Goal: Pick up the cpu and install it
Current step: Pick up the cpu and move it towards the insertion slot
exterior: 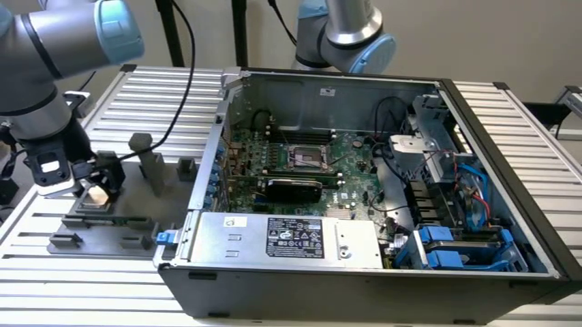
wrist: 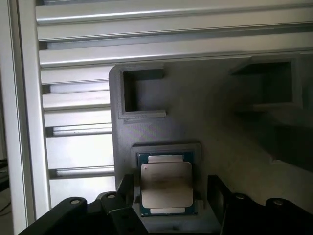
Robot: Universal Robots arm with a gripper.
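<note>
1. The gripper (exterior: 94, 185) is seen low over a grey fixture (exterior: 136, 204), which is set on the slatted table (exterior: 155, 88) at the exterior view's left.
2. The fingers (wrist: 217, 193) are spread wide, with one placed on each side of the cpu (wrist: 166, 190). Nothing is pinched between them.
3. The cpu is laid flat in a shallow square seat of the fixture. Its silvery lid is turned up, and a thin green rim is shown around it.
4. One finger is seen just beside the cpu's edge and the other a little apart from it. Whether either finger touches the chip cannot be told.
5. In the exterior view the cpu is shown as a pale patch directly under the gripper, well apart from the inside of the case (exterior: 364, 286).
6. Two square pockets (wrist: 142, 90) are moulded into the fixture near the seat.
7. The case is laid open on the table, just beside the fixture, on the exterior view's right of it.
8. A green motherboard (exterior: 350, 160) is mounted inside the case, and a dark square socket (exterior: 309, 158) is seen near its middle.
9. A second arm (exterior: 350, 34) is seen behind the case.
</note>
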